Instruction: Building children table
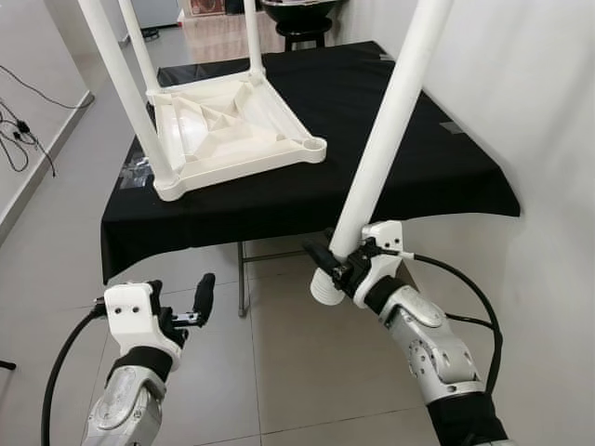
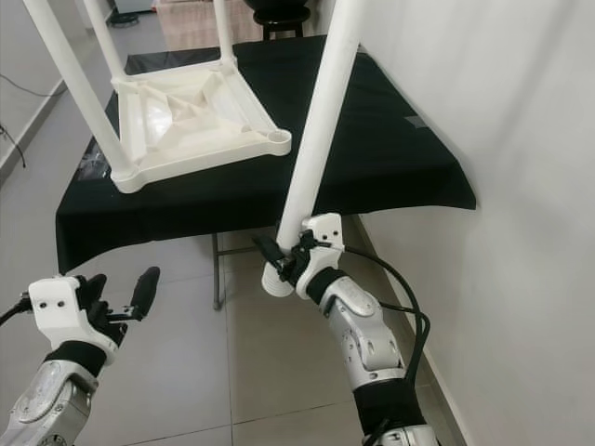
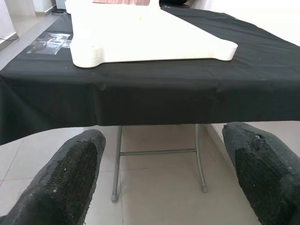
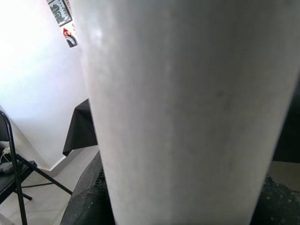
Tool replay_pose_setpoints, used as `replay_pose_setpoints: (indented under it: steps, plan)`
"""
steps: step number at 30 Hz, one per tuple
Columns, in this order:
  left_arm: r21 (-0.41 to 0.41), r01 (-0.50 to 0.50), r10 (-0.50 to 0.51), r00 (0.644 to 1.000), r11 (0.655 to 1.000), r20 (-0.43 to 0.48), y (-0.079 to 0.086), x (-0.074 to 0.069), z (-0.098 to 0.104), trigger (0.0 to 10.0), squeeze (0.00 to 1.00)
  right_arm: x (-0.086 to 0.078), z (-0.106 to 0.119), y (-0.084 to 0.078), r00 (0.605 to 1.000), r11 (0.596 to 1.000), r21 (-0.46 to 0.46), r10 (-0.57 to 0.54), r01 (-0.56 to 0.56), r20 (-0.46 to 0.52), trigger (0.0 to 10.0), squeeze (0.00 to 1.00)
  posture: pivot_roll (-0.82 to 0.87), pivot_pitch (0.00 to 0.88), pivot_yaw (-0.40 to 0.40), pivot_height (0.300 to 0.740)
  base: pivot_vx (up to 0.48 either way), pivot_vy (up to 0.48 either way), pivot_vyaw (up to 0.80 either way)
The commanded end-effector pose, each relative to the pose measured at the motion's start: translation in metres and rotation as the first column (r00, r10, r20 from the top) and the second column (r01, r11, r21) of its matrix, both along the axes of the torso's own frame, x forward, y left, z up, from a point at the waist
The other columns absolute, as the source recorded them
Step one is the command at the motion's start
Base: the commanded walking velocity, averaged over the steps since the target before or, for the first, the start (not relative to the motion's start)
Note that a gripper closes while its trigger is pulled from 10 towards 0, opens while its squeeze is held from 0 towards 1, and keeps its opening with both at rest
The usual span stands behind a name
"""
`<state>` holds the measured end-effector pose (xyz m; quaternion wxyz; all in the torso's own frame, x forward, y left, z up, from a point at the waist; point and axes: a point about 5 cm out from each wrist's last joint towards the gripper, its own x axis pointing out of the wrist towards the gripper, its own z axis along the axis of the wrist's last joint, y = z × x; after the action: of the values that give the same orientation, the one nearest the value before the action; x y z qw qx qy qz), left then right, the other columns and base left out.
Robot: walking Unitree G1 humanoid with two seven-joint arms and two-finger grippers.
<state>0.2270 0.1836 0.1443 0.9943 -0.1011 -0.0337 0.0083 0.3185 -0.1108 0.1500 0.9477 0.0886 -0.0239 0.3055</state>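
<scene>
A black cloth [image 1: 390, 158] covers a folding table with grey metal legs [image 3: 117, 161] on pale floor tiles [image 1: 288, 353]. A white wall [image 1: 539, 111] stands beside it. Behind it sits a dark stool [image 1: 302, 32].

A folding table [image 1: 279, 209] draped in a black cloth [image 1: 390, 158] is standing on the pale tiled floor [image 1: 288, 362], ahead of both sets of jaws. Its grey metal legs [image 3: 117, 164] are showing beneath the cloth's hanging front edge. Lying directly on the cloth is an upside-down white plastic tabletop [image 1: 232, 130], sitting toward the side ahead of the left jaws, with three white legs [image 1: 116, 84] rising from its corners. A clear plastic bag [image 3: 49, 40] is lying on the cloth just beside the tabletop's outer corner.
</scene>
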Motion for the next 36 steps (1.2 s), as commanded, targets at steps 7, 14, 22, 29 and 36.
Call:
replay_pose_setpoints:
  steps: [7,14,22,29,36]
  plan:
    - [-0.018,-0.005,0.004,1.000,1.000,-0.014,0.0016,-0.0013,-0.0015,10.0,0.00,0.0019,0.0091,0.0028,1.000,1.000,0.022,0.017,-0.018,0.018,10.0,0.00,-0.08,0.123,0.046,0.740,0.000,0.000,0.00]
    - [-0.020,0.041,-0.042,0.999,0.999,-0.029,-0.0022,-0.0017,-0.0012,10.0,0.00,0.0025,0.0079,0.0018,1.000,1.000,0.021,0.017,-0.017,0.010,10.0,0.00,-0.09,0.116,0.044,0.740,0.000,0.000,0.00]
    - [0.107,0.028,-0.026,0.999,0.994,-0.023,-0.0018,0.0000,0.0028,10.0,0.00,0.0076,0.0101,-0.0064,0.999,0.998,0.039,-0.044,0.044,0.000,10.0,0.00,-0.08,0.078,0.050,0.740,0.000,0.000,0.00]
    - [0.102,0.027,-0.027,1.000,0.994,-0.006,-0.0022,0.0021,0.0019,10.0,0.00,0.0103,0.0093,-0.0046,0.999,0.999,0.003,-0.046,0.046,0.010,10.0,0.00,-0.07,0.056,0.042,0.740,0.000,0.000,0.00]
    - [0.102,0.027,-0.027,1.000,0.994,-0.006,-0.0022,0.0021,0.0019,10.0,0.00,0.0103,0.0093,-0.0046,0.999,0.999,0.003,-0.046,0.046,0.010,10.0,0.00,-0.07,0.056,0.042,0.740,0.000,0.000,0.00]
